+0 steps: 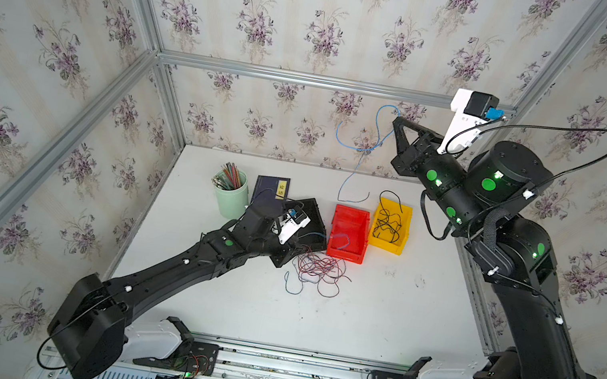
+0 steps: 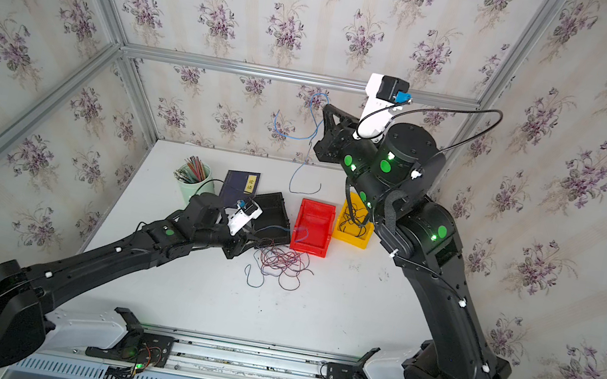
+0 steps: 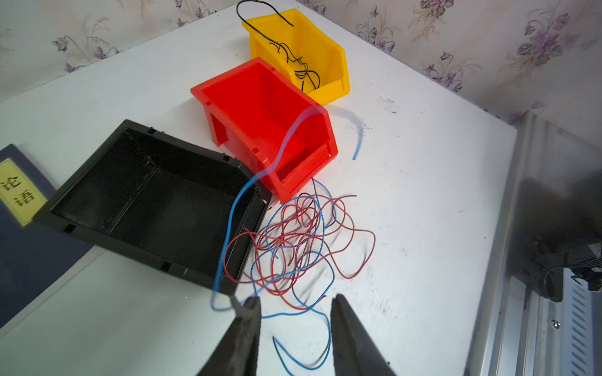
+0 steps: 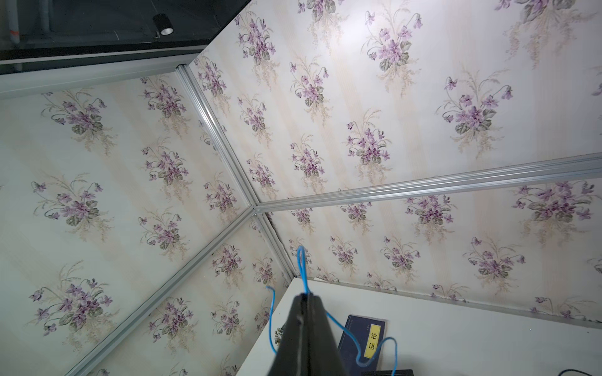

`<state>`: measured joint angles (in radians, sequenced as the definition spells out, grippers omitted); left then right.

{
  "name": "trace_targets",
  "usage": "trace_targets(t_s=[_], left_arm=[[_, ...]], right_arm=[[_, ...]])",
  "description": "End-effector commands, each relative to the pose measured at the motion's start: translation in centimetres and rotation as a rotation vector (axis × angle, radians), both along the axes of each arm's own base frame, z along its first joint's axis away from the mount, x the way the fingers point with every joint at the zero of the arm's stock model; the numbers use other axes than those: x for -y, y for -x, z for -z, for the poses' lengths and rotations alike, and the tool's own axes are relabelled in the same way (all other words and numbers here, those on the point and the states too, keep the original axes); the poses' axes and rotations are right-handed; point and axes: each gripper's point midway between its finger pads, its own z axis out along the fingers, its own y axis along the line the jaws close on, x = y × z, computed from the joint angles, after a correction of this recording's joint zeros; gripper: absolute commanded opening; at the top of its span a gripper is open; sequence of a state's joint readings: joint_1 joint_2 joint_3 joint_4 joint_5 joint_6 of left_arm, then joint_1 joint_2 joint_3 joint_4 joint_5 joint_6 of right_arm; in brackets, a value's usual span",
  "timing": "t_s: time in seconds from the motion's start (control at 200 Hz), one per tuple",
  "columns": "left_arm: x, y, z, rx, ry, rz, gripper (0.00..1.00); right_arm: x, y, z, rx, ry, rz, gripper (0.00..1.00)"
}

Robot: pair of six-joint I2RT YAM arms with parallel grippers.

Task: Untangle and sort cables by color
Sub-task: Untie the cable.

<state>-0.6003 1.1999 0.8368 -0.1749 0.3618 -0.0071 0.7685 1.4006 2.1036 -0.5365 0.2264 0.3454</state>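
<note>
A loose tangle of red and blue cables (image 1: 319, 269) (image 3: 303, 241) lies on the white table in front of the red bin (image 1: 353, 210) and the black bin (image 3: 146, 192). My left gripper (image 3: 294, 301) is well above the table at the left of the tangle. Its jaws are apart, with blue strands lying between them and one blurred blue strand rising from a fingertip (image 3: 252, 304) across the red bin's front. My right gripper (image 4: 306, 294) is raised high by the back wall, shut on a blue cable (image 1: 359, 147) (image 2: 305, 136) that hangs in the air above the table. Black cables (image 1: 386, 222) fill the yellow bin (image 1: 385, 245).
A green cup of coloured pencils (image 1: 230, 194) and a dark blue book (image 1: 270, 189) stand at the back left, behind the black bin. The three bins sit in a row across the table's middle. A metal rail (image 3: 534, 228) runs along the table's right edge.
</note>
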Motion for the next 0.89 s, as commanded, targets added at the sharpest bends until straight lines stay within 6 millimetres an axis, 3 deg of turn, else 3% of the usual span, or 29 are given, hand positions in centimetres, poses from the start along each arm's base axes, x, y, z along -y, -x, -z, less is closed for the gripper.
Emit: trace_targets(t_s=[0.0, 0.315, 0.544, 0.699, 0.724, 0.889], left_arm=[[-2.1, 0.5, 0.2, 0.015, -0.058, -0.049, 0.41], [-5.0, 1.1, -0.4, 0.027, -0.091, -0.111, 0.47], [-5.4, 1.2, -0.6, 0.022, -0.089, -0.126, 0.62], [-5.5, 1.2, -1.0, 0.030, -0.083, -0.138, 0.66], [-5.6, 1.1, -1.1, 0.032, -0.081, -0.141, 0.67], [-5.6, 0.9, -1.9, 0.045, -0.076, -0.152, 0.68]], right_arm=[[0.1, -0.4, 0.8, -0.018, 0.009, 0.007, 0.00], [-0.3, -2.1, 5.3, -0.093, 0.035, 0.013, 0.00], [1.4, -4.8, 10.6, -0.180, 0.039, 0.038, 0.00], [1.7, -6.3, 13.0, -0.200, 0.048, 0.031, 0.00], [3.1, -7.3, 13.4, -0.204, 0.047, 0.065, 0.00], [4.1, -9.5, 16.4, -0.252, 0.050, 0.078, 0.00]])
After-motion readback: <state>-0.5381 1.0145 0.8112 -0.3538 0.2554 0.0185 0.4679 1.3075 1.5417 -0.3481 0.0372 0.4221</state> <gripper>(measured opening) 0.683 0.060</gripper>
